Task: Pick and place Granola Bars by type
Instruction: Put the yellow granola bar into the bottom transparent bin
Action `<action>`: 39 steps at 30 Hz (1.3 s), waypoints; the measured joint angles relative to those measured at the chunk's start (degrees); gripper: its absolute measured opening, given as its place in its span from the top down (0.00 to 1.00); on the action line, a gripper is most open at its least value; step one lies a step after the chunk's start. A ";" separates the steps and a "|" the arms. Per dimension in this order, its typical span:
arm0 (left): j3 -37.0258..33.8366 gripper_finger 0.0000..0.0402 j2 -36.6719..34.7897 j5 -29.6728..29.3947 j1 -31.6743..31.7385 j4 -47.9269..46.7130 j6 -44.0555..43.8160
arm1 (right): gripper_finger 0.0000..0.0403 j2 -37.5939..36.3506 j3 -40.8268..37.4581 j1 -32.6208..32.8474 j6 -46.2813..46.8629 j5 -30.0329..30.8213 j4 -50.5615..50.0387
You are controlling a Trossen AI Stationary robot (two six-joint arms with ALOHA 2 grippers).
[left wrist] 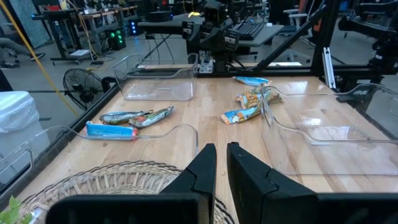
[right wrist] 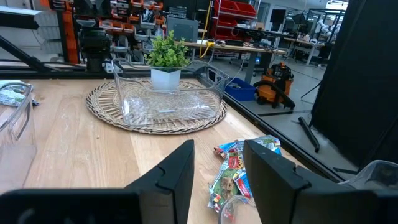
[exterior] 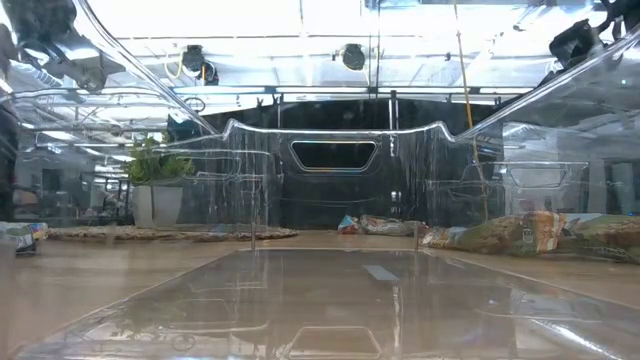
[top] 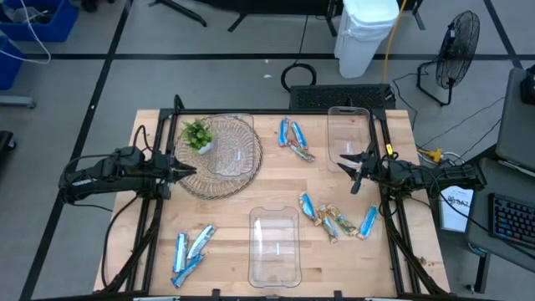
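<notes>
A pale wooden table (top: 242,196) stands on a grey floor, with a white bin (top: 368,33) and a floor fan (top: 456,42) beyond its far edge.

Three clear plastic trays sit on it, and all look empty: one (top: 227,146) on a round woven mat (top: 188,180) at the left, one (top: 349,134) at the far right, and one (top: 274,245) at the near edge. A small green plant (top: 197,134) in a white pot stands on the mat just beside the first tray.

The Granola Bars lie loose on the wood in three clusters, none in a tray: blue-and-white ones at the near left (top: 191,249), a mixed few (top: 294,139) between the mat and the far tray, and a blue and tan pile (top: 334,219) right of the near tray.

The left gripper (top: 185,170) hovers over the mat's edge, its fingers (left wrist: 202,171) close together with a thin gap, pinching nothing. The right gripper (top: 358,170) hangs by the far tray, its fingers (right wrist: 177,168) spread apart and empty.

Only the high view shows all three clusters in full. The low view looks through the near tray's walls (exterior: 330,190), and there the tan wrappers (exterior: 525,233) are plain. The right wrist view shows bars (right wrist: 239,171) lying beneath its fingers.
</notes>
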 joint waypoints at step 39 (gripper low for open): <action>0.01 0.88 0.00 -3.48 0.01 2.60 2.16 | 0.68 -0.09 -4.31 -0.09 -12.18 -9.06 38.75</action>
